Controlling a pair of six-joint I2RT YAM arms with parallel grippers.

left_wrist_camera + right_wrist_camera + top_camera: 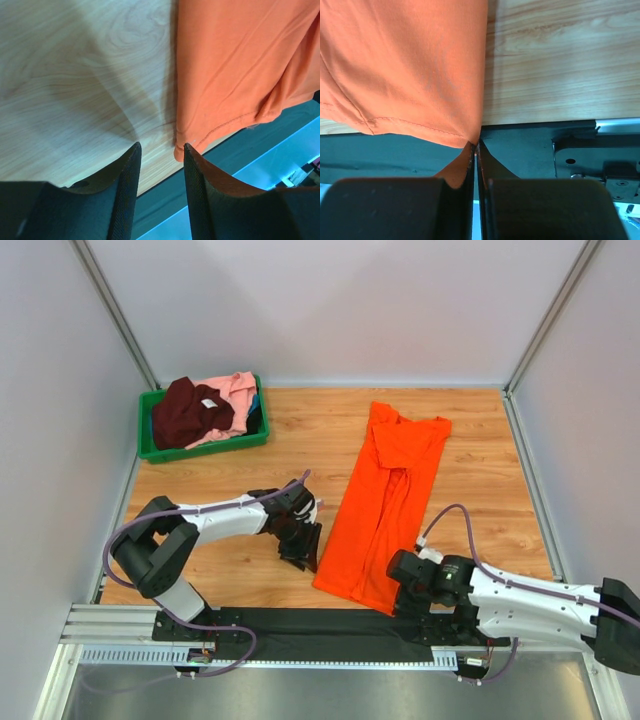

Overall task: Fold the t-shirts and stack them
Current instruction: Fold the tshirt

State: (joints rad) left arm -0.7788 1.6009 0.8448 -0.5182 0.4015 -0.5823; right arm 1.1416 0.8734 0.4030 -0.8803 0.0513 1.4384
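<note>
The right claw [476,145] pinches the orange t-shirt [385,505] at its five-o'clock hem corner, probably ready to fold. The left claw [161,147], parted and empty, sits just beside the seven-o'clock corner.

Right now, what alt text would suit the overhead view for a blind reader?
An orange t-shirt, folded into a long strip, lies on a wooden table; the right gripper pinches its near right corner and the left gripper stands open beside its near left corner. A green bin at far left holds a maroon shirt and a pink shirt.
</note>
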